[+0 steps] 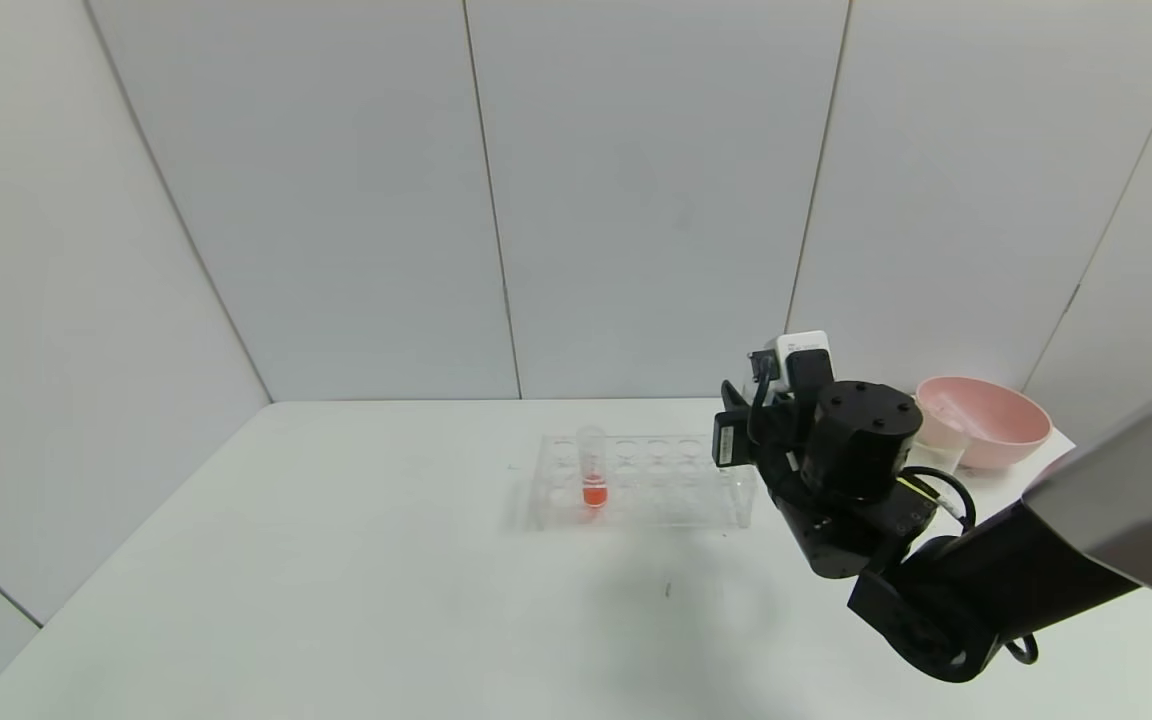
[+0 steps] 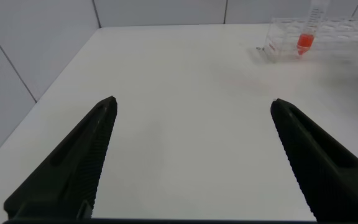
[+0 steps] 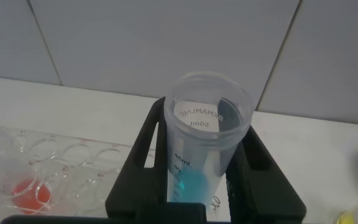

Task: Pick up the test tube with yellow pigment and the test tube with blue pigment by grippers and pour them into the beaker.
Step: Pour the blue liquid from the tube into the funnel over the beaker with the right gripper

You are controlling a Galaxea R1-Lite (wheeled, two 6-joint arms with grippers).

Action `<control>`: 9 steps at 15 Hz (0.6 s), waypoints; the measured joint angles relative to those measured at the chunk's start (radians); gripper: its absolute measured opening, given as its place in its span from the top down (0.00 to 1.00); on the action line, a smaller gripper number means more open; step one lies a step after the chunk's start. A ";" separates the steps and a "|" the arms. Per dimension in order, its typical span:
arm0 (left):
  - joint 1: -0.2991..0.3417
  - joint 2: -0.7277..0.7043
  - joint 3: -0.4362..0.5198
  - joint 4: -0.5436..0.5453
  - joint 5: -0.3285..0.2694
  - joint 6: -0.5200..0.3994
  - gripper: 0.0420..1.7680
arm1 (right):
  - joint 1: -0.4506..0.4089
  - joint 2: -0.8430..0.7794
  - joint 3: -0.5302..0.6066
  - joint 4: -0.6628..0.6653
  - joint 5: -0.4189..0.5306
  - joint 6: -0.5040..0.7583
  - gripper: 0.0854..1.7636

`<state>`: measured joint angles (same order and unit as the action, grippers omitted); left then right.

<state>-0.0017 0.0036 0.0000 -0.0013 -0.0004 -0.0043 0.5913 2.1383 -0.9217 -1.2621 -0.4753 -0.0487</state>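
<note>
Tube with blue pigment point(image 3: 194, 180) upright, clamped between right gripper point(image 3: 197, 186) jaws, centre frame; beaker not clearly seen, only a yellow glimpse at lower right. Left gripper point(image 2: 191, 162) jaws apart over bare desk point(image 2: 185, 81).

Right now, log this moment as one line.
right gripper: shut on blue test tube, by rack | left gripper: open, idle

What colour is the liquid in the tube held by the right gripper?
Cyan-blue, seen best in the right wrist view: the test tube with blue pigment in the right gripper.
</note>
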 joint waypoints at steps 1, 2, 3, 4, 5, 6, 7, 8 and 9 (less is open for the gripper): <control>0.000 0.000 0.000 0.000 0.000 0.000 0.00 | 0.001 -0.004 0.004 0.000 0.000 0.000 0.70; 0.000 0.000 0.000 0.000 0.000 0.000 0.00 | 0.002 -0.007 0.006 0.000 0.000 0.000 0.70; 0.000 0.000 0.000 0.000 0.000 0.000 0.00 | 0.002 -0.010 0.006 0.000 0.000 0.000 0.70; 0.000 0.000 0.000 0.000 0.000 0.000 0.00 | 0.002 -0.011 0.008 0.000 0.000 0.000 0.70; 0.000 0.000 0.000 0.000 0.000 0.000 0.00 | 0.002 -0.011 0.010 0.000 0.000 0.000 0.70; 0.000 0.000 0.000 0.000 0.000 0.000 0.00 | 0.002 -0.012 0.014 -0.001 0.000 0.000 0.70; 0.000 0.000 0.000 0.000 0.000 0.000 0.00 | 0.004 -0.013 0.017 -0.002 0.000 0.000 0.70; 0.000 0.000 0.000 0.000 0.000 0.000 0.00 | 0.005 -0.014 0.020 -0.003 0.000 0.000 0.70; 0.000 0.000 0.000 0.000 0.000 0.000 0.00 | 0.005 -0.016 0.024 -0.004 0.000 0.000 0.70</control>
<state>-0.0017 0.0036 0.0000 -0.0013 -0.0004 -0.0038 0.5964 2.1219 -0.8972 -1.2660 -0.4753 -0.0487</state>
